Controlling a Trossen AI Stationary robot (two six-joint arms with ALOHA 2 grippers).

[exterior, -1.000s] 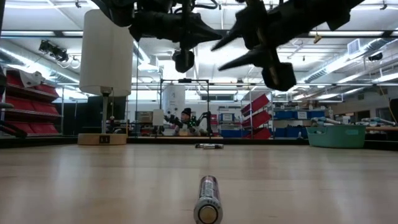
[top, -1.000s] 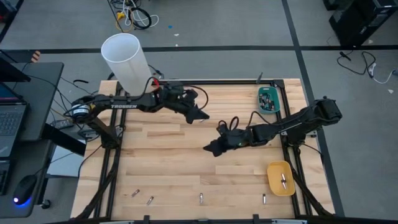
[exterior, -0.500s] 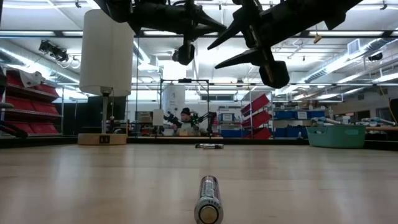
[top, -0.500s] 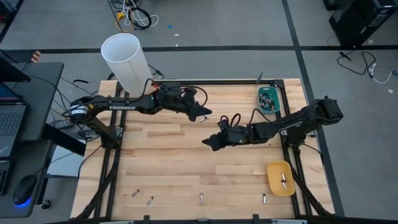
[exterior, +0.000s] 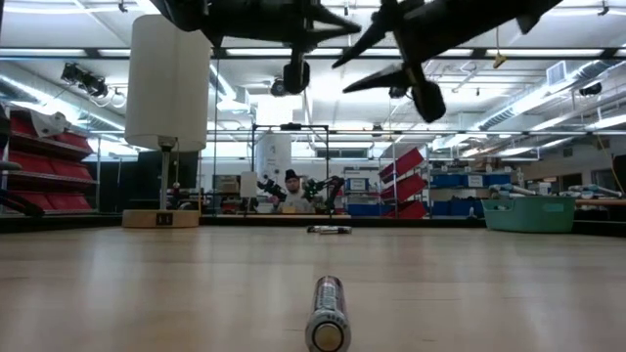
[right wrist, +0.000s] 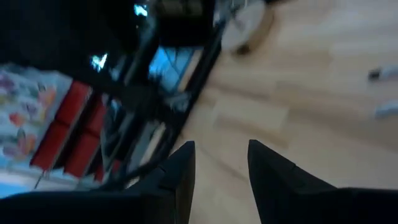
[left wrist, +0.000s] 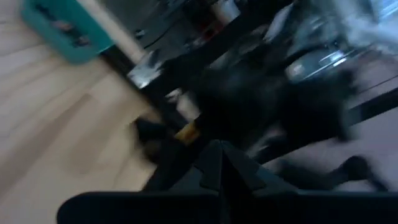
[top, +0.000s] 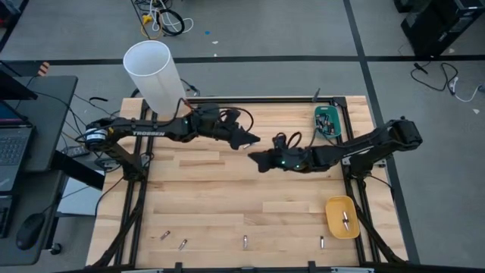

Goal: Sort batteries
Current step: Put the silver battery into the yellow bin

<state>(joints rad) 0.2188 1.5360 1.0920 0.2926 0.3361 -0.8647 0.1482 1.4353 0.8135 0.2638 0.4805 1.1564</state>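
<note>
The left gripper (top: 248,139) hung above the wooden table (top: 197,189), its fingers pressed together on nothing, and the word TROSSEN read white along that arm's forearm. The right gripper (top: 256,160) hung just beside it, tips facing it, with a clear gap between its fingers (right wrist: 181,163) and nothing held there.

Four loose batteries (top: 245,242) lay in a spread row along the table's near edge, well apart from both grippers. One silvery cell lay in the yellow tray (top: 334,222) at the table's near right corner. The teal tray (top: 319,117) at the far right corner held what looked like dark cells, too small to count. No print on any battery could be read.
</note>
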